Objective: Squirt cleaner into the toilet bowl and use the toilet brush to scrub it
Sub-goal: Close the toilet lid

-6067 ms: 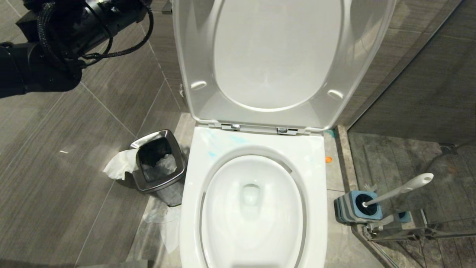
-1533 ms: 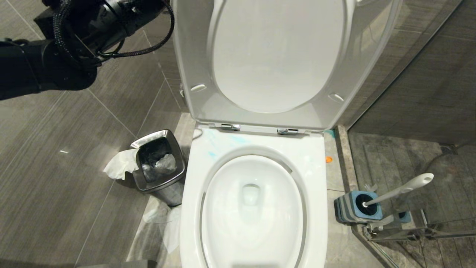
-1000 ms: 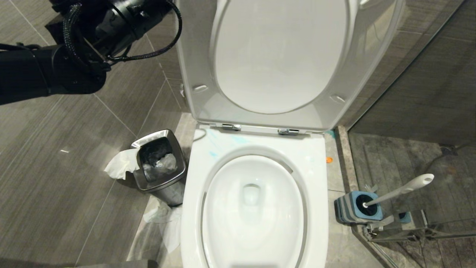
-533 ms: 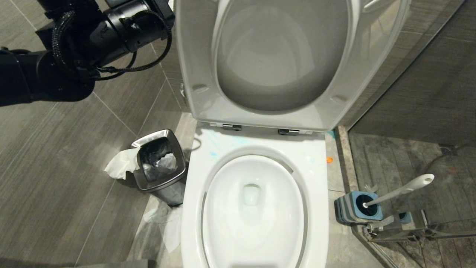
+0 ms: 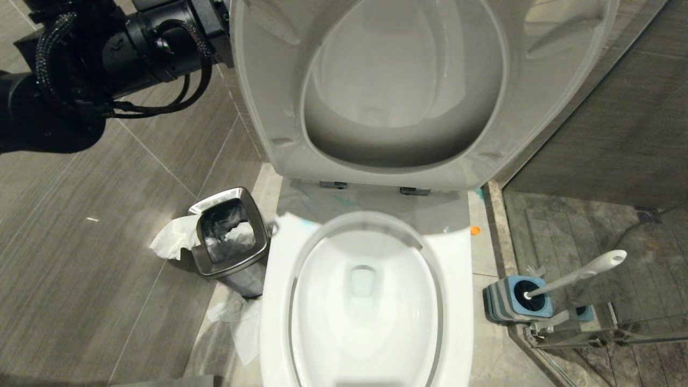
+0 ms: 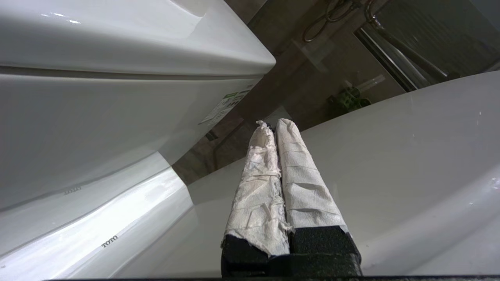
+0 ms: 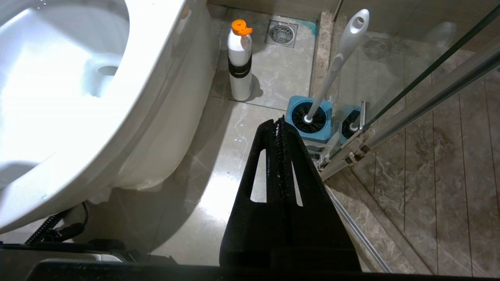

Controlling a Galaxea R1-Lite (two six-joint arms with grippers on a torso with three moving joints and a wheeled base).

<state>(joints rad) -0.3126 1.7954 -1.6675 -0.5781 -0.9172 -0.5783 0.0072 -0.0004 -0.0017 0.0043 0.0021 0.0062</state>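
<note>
The white toilet bowl (image 5: 457,279) stands open in the middle of the head view, with pale blue cleaner smears (image 5: 338,201) on the rim behind the basin. Its lid and seat (image 5: 269,97) lean forward over the bowl. My left arm (image 5: 134,43) reaches behind the lid's left edge. The left gripper (image 6: 273,125) is shut and holds nothing. Its paper-wrapped fingers (image 6: 300,175) lie along the lid's back (image 6: 410,156). The toilet brush (image 5: 580,273) stands in its blue-grey holder (image 5: 516,306) at the right. My right gripper (image 7: 278,121) hangs shut above the floor, just short of that brush (image 7: 336,62).
A steel waste bin (image 5: 228,239) with tissue (image 5: 172,239) hanging out sits left of the toilet. On the floor tiles between toilet and brush holder stands a white bottle with an orange cap (image 7: 239,58). A glass shower door (image 5: 591,333) runs along the right. The cistern (image 6: 117,117) is behind the lid.
The lid and seat have tipped forward from upright, and their shadow now covers the back of the rim. My left arm has swung right, in behind the lid.
</note>
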